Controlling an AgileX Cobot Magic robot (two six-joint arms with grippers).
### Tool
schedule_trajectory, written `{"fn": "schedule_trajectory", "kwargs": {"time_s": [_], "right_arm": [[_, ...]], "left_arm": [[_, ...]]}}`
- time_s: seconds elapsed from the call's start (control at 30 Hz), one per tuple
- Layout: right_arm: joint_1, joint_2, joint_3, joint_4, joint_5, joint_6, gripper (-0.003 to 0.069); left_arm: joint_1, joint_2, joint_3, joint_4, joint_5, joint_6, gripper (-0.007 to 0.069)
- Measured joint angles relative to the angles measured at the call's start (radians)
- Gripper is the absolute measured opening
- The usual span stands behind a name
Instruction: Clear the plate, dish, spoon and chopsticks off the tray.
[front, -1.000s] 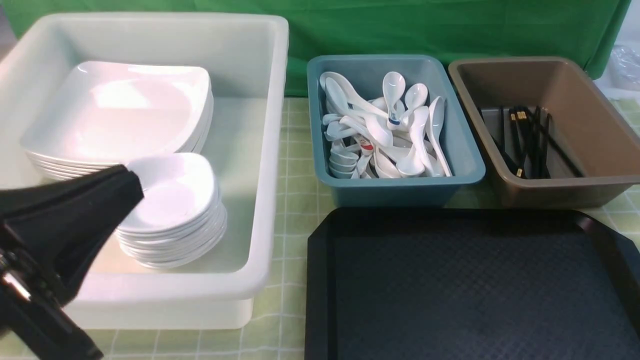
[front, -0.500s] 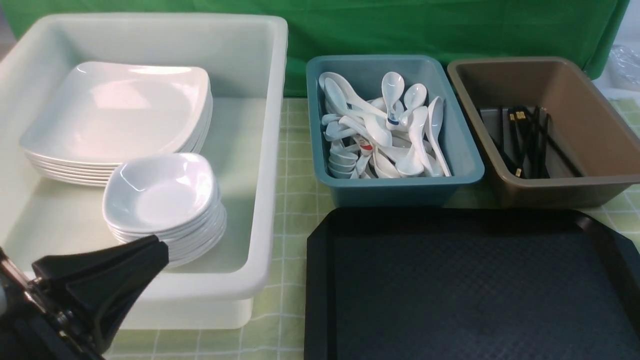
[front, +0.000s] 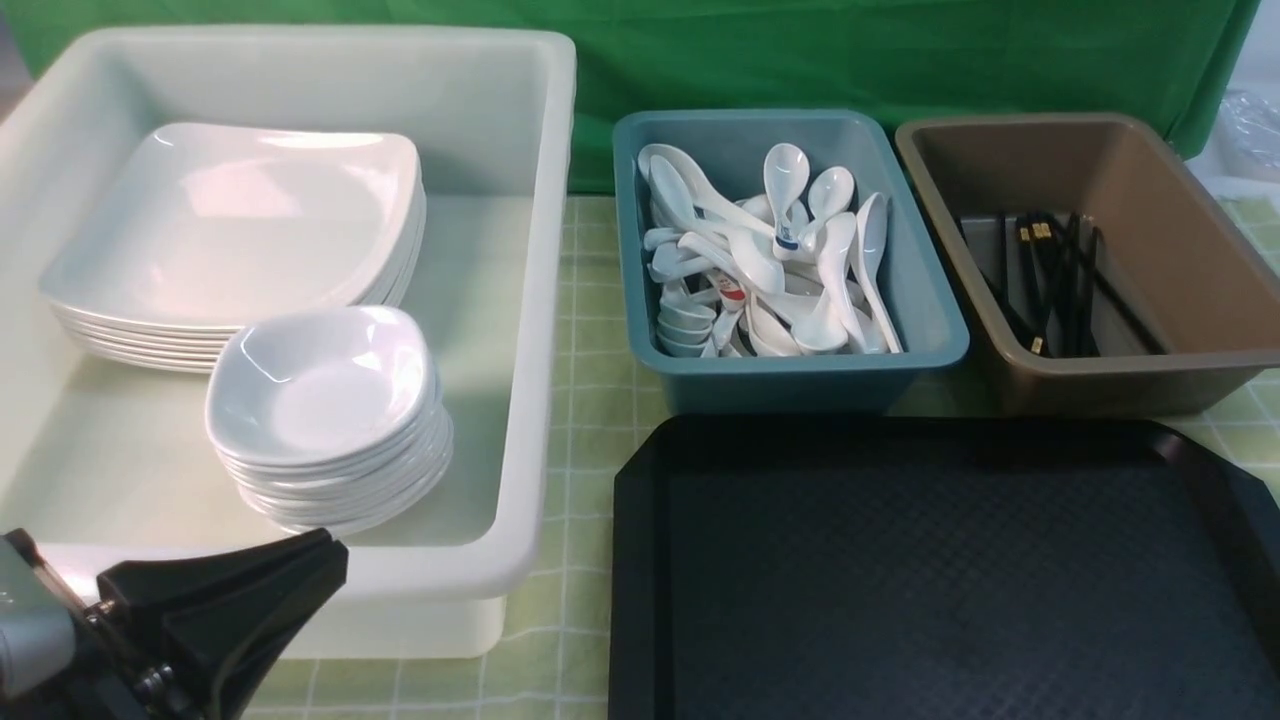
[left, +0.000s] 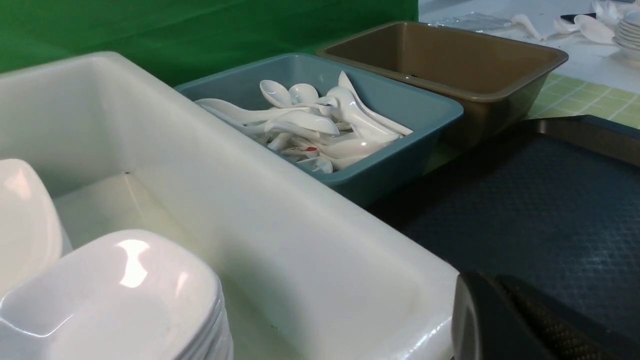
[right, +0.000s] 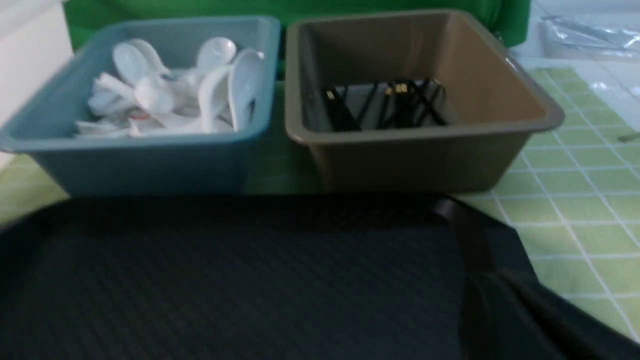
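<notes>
Black diamond-textured floor and nothing on it: the tray (front: 940, 570) shows bare as far as the front view reaches, so the clearing looks done, though its near edge runs out of frame. Left of the tray, the white tub (front: 540, 300) holds the plate (front: 240, 220) on top of its stack, with the dish (front: 320, 385) crowning a smaller stack just in front. Beyond the tray, the teal bin (front: 930, 330) is heaped with white spoons; the spoon of the task is presumably among them, but I cannot pick it out. Right of that bin, the brown bin (front: 1180, 240) holds the chopsticks (front: 1060, 285) in a black bundle. The left gripper (front: 225, 610) hangs low outside the tub's near wall, holding nothing, its jaws apparently pressed together. The right gripper is only a dark blur in its wrist view; its jaws I cannot tell. No readable writing or brand anywhere; one spoon carries a blue band, another a red mark.
</notes>
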Motion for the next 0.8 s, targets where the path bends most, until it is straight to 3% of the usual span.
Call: {"fn": "schedule_trajectory", "kwargs": {"time_s": [0.8], "right_arm": [[-0.004, -0.065, 0.071, -0.005, 0.063, -0.054, 0.0051]], "left_arm": [[0.000, 0.001, 0.000, 0.002, 0.000, 0.001, 0.0012]]}}
